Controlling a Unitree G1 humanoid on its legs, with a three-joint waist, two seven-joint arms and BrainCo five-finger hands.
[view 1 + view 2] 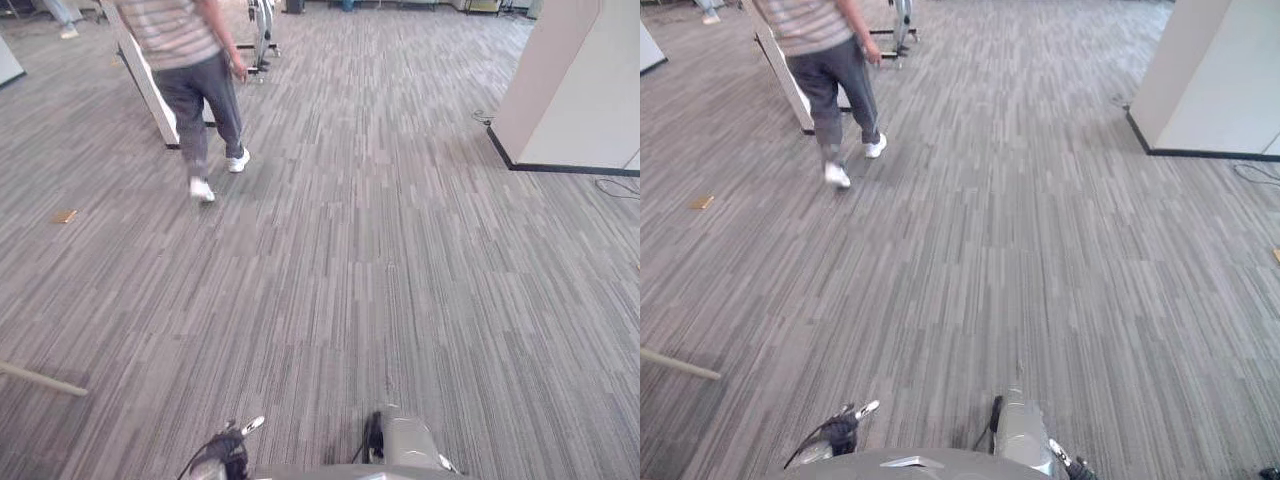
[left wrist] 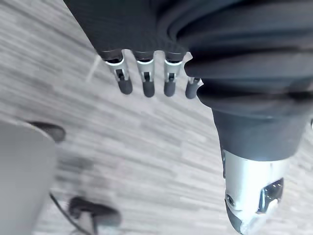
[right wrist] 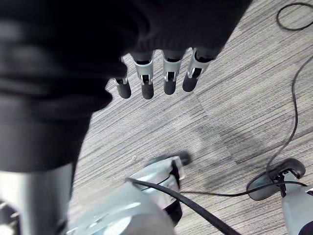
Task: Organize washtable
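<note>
My left hand point(image 2: 146, 81) hangs over grey striped carpet in the left wrist view, its fingers straight in a row and its thumb point(image 2: 252, 196) apart from them, holding nothing. My right hand point(image 3: 168, 78) hangs the same way above the carpet in the right wrist view, fingers straight and empty.
A person point(image 1: 195, 70) walks away at the far left, beside a white panel point(image 1: 150, 95). A white wall block point(image 1: 580, 90) stands at the far right with a cable point(image 1: 615, 188) by its base. A tan scrap point(image 1: 64, 215) and a pale stick point(image 1: 40, 380) lie on the left.
</note>
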